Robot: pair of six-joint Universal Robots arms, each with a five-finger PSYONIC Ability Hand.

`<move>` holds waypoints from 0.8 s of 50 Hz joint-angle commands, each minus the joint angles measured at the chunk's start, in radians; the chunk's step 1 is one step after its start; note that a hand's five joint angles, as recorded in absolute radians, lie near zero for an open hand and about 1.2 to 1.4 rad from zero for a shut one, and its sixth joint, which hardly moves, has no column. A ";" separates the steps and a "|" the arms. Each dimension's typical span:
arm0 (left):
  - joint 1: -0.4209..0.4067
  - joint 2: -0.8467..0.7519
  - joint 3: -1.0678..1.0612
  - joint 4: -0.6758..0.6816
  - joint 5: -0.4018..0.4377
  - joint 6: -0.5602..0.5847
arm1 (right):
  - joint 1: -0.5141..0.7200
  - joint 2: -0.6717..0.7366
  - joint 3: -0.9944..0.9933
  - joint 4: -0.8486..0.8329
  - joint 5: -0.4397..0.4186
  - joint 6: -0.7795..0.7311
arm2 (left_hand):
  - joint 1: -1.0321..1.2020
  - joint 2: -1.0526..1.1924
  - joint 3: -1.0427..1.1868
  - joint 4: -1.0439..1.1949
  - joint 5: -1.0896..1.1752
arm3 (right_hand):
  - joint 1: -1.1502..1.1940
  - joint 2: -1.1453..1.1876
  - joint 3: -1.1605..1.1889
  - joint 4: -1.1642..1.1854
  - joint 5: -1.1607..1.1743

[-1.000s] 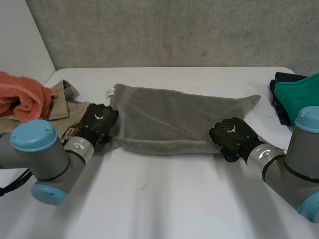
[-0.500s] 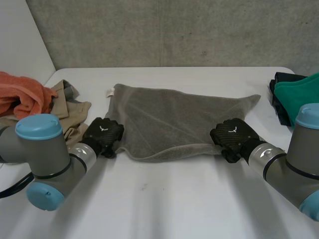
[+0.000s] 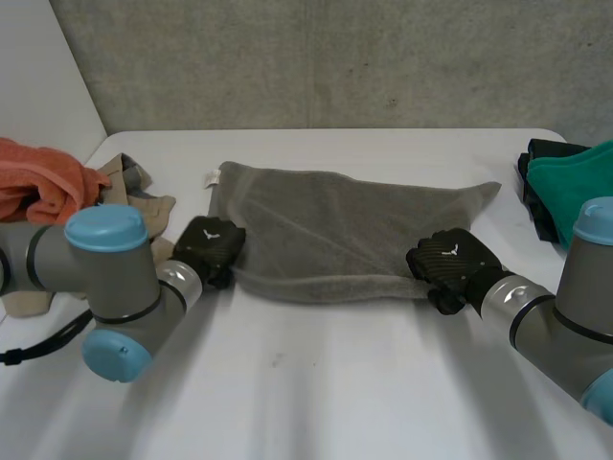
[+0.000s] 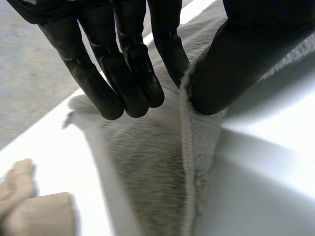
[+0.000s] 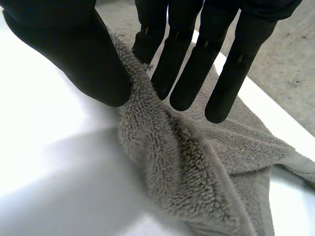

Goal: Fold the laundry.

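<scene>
Grey towel spread on the table, near corners pinched between thumb and fingers of left robot hand and right robot hand. Soft, limp, light terry, likely best held at corners.

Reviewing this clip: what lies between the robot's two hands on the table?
The grey towel: its near edge runs from the left hand to the right hand, as the head view shows. Both hands pinch it.

Bare white table lies open in front of the grey towel. Left of it crowd an orange towel and beige clothes. Right of it sit a green cloth and a dark cloth.
</scene>
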 commanded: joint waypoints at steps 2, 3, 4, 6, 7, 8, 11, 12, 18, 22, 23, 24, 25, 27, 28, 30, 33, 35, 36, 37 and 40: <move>0.015 0.117 -0.097 0.041 -0.064 0.080 | 0.012 -0.018 -0.017 0.213 -0.077 -0.034 | 0.223 0.201 0.209 0.204 0.234 | -0.254 -0.315 -0.333 -0.340 -0.321; 0.020 0.127 -0.112 0.051 -0.048 0.099 | 0.008 -0.017 -0.030 0.244 -0.088 -0.037 | 0.223 0.201 0.209 0.204 0.234 | -0.478 -0.539 -0.557 -0.564 -0.546; 0.023 0.136 -0.126 0.055 -0.036 0.110 | 0.002 -0.017 -0.045 0.270 -0.094 -0.047 | 0.223 0.201 0.209 0.204 0.234 | -0.750 -0.812 -0.830 -0.836 -0.818; 0.033 0.160 -0.163 0.075 0.007 0.139 | -0.035 -0.017 -0.101 0.322 -0.103 -0.054 | 0.223 0.201 0.209 0.204 0.234 | -0.938 -1.000 -1.017 -1.024 -1.006; 0.037 0.167 -0.171 0.083 0.019 0.147 | -0.044 -0.014 -0.126 0.324 -0.103 -0.050 | 0.223 0.201 0.209 0.204 0.234 | -0.938 -1.000 -1.017 -1.024 -1.006; 0.040 0.173 -0.178 0.089 0.028 0.153 | -0.057 -0.012 -0.152 0.330 -0.100 -0.044 | 0.223 0.201 0.209 0.204 0.234 | -0.938 -1.000 -1.017 -1.024 -1.006; 0.052 0.191 -0.201 0.095 0.051 0.157 | -0.087 0.014 -0.250 0.342 -0.091 -0.021 | 0.223 0.201 0.209 0.204 0.234 | -0.938 -1.000 -1.017 -1.024 -1.006; 0.053 0.199 -0.206 0.095 0.051 0.156 | -0.093 0.023 -0.276 0.347 -0.088 -0.018 | 0.223 0.201 0.209 0.204 0.234 | -0.938 -1.000 -1.017 -1.024 -1.006; 0.066 0.243 -0.235 0.086 0.035 0.119 | -0.112 0.130 -0.488 0.475 -0.042 -0.044 | 0.223 0.201 0.209 0.204 0.234 | -0.894 -0.956 -0.974 -0.980 -0.962; 0.076 0.268 -0.249 0.078 0.038 0.090 | -0.120 0.173 -0.560 0.598 0.019 -0.149 | 0.223 0.201 0.209 0.204 0.234 | -0.642 -0.703 -0.721 -0.728 -0.710; 0.078 0.271 -0.250 0.077 0.039 0.085 | -0.118 0.176 -0.564 0.624 0.038 -0.180 | 0.223 0.201 0.209 0.204 0.234 | -0.642 -0.703 -0.721 -0.728 -0.709; 0.078 0.273 -0.253 0.074 0.041 0.079 | -0.124 0.178 -0.561 0.664 0.067 -0.214 | 0.223 0.201 0.209 0.204 0.234 | -0.627 -0.689 -0.706 -0.713 -0.695; 0.080 0.274 -0.253 0.072 0.042 0.076 | -0.124 0.178 -0.554 0.681 0.082 -0.232 | 0.223 0.201 0.209 0.204 0.234 | -0.618 -0.680 -0.697 -0.704 -0.686; 0.080 0.273 -0.255 0.069 0.044 0.071 | -0.129 0.176 -0.539 0.695 0.104 -0.252 | 0.223 0.201 0.209 0.204 0.234 | -0.589 -0.650 -0.668 -0.675 -0.657; 0.080 0.271 -0.255 0.069 0.045 0.071 | -0.136 0.175 -0.515 0.684 0.111 -0.240 | 0.223 0.201 0.209 0.204 0.234 | -0.574 -0.636 -0.653 -0.660 -0.642; 0.080 0.268 -0.252 0.069 0.047 0.071 | -0.146 0.173 -0.481 0.655 0.108 -0.216 | 0.223 0.201 0.209 0.204 0.234 | -0.568 -0.630 -0.647 -0.654 -0.636; 0.084 0.262 -0.247 0.071 0.048 0.073 | -0.173 0.154 -0.409 0.582 0.084 -0.165 | 0.223 0.201 0.209 0.204 0.234 | -0.571 -0.633 -0.650 -0.657 -0.639; 0.086 0.259 -0.240 0.069 0.048 0.071 | -0.193 0.143 -0.355 0.525 0.061 -0.134 | 0.223 0.201 0.209 0.204 0.234 | -0.574 -0.636 -0.653 -0.660 -0.642; 0.087 0.259 -0.238 0.069 0.048 0.071 | -0.198 0.143 -0.338 0.506 0.050 -0.125 | 0.223 0.201 0.209 0.204 0.234 | -0.574 -0.636 -0.653 -0.660 -0.642; 0.087 0.259 -0.235 0.069 0.048 0.071 | -0.201 0.144 -0.324 0.488 0.039 -0.114 | 0.223 0.201 0.209 0.204 0.234 | -0.571 -0.633 -0.650 -0.657 -0.639; 0.089 0.256 -0.224 0.068 0.048 0.071 | -0.209 0.147 -0.275 0.405 0.010 -0.077 | 0.223 0.201 0.209 0.204 0.234 | -0.495 -0.557 -0.574 -0.581 -0.563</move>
